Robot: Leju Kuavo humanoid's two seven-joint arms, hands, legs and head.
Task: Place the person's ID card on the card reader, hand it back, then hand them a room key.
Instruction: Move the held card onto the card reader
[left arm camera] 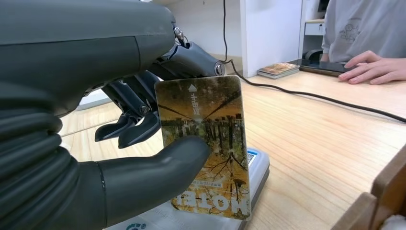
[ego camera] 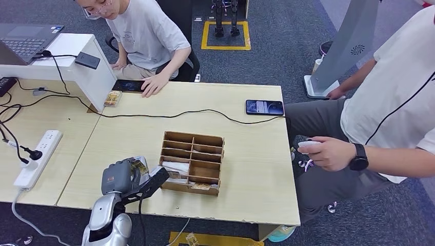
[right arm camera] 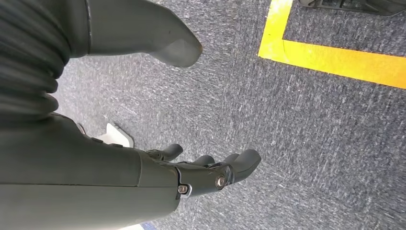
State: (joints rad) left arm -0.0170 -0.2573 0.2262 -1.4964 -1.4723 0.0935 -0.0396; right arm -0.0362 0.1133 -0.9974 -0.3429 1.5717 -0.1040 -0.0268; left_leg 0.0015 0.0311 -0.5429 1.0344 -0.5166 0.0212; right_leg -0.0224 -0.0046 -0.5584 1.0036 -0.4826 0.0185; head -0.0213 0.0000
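Left wrist view: your left robot hand (left arm camera: 143, 143) pinches the hotel card (left arm camera: 206, 148) above the card reader (left arm camera: 256, 165). Lower it flat; right robot hand (right arm camera: 191, 177) hangs released.

My left arm (ego camera: 105, 220) comes up from seven o'clock in the head view: a glossy silver shell in rounded segments, with a black cable running along its inner side. The left hand (ego camera: 125, 177) has a grey back plate bearing a small orange mark, and dark fingers. From the left wrist camera I see a grey ribbed cover, a thick matte grey thumb (left arm camera: 153, 177), black linked fingers (left arm camera: 129, 129) and a bright metal screw at a knuckle. The right hand (right arm camera: 191, 172) looks the same from its own camera: ribbed grey cover, smooth grey thumb, dark fingers, and two round silver screws set in the knuckle.
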